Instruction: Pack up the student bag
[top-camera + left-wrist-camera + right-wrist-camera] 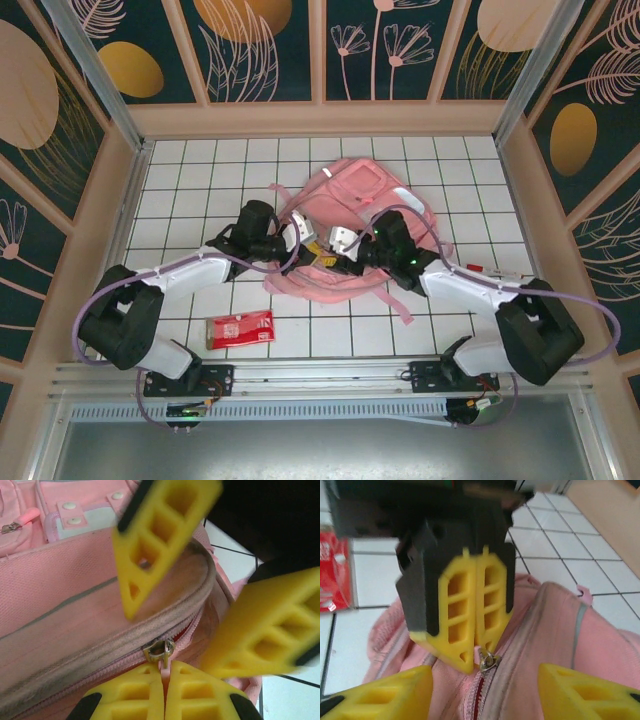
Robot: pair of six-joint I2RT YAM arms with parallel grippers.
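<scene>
Pinching the metal zipper pull (161,650) at their tips, the left fingers (135,695) are pressed together. The right fingers (385,692) stand spread, facing them, one on each side of the zipper line. Both sets meet over the near part of the pink backpack (350,195), which lies in the middle of the white-tiled desk (200,180). A red packet (238,328) lies apart, nearer the arm bases.

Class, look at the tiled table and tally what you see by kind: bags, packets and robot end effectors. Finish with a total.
Pink bag: 1
Red packet: 1
End effectors: 2, the left end effector shut on the zip pull, the right end effector open
Total: 4
</scene>
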